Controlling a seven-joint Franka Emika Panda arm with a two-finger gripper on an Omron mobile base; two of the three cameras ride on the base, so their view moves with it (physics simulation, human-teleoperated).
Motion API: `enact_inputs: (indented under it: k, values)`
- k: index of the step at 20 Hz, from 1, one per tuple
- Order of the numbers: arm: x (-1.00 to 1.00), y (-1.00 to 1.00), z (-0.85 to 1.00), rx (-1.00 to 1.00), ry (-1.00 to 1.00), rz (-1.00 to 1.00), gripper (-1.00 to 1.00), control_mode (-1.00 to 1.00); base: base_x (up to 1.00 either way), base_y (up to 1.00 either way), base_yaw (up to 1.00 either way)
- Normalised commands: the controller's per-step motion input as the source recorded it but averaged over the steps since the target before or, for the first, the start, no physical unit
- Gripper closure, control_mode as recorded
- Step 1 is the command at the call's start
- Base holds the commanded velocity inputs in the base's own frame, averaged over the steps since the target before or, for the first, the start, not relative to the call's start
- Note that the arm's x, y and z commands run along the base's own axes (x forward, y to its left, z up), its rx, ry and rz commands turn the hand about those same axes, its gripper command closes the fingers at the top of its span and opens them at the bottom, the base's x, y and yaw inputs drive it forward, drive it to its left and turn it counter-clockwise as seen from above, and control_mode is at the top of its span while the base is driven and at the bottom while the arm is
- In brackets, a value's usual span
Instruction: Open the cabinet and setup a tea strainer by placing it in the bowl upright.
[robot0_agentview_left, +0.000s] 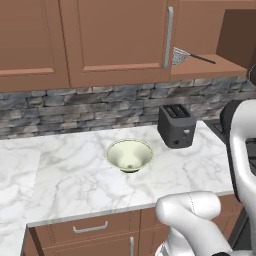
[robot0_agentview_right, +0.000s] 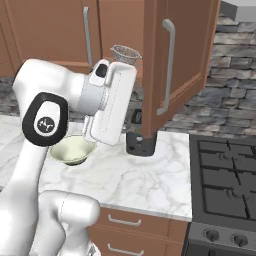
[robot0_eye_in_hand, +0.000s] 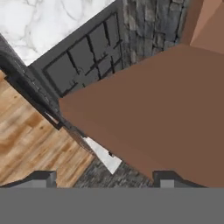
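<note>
Jaws spread on nothing beside the swung-open cabinet door (robot0_agentview_right: 177, 65), gripper (robot0_eye_in_hand: 105, 181) risking a knock against that door or a nudge sending the one tea strainer (robot0_agentview_right: 125, 53) off its shelf; one bowl (robot0_agentview_left: 129, 155) and one toaster (robot0_agentview_left: 176, 125) below on the counter (robot0_agentview_left: 60, 175).

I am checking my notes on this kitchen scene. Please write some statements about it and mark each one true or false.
1. The strainer lies in the bowl. False: it rests on the cabinet shelf.
2. One cabinet door stands open. True.
3. The bowl sits on the counter, left of the toaster. True.
4. The gripper holds the strainer. False: nothing is between its tips.
5. The bowl is upside down. False: it stands upright, empty.
</note>
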Motion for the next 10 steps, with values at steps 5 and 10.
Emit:
enact_inputs:
  k: [5,10]
  values:
    - [0.00,-0.72,0.00,0.00,0.24,0.00,-1.00,-1.00,0.00,0.00,0.00]
    - [0.00,-0.74,-0.02,0.00,0.24,0.00,-1.00,-1.00,0.00,0.00,0.00]
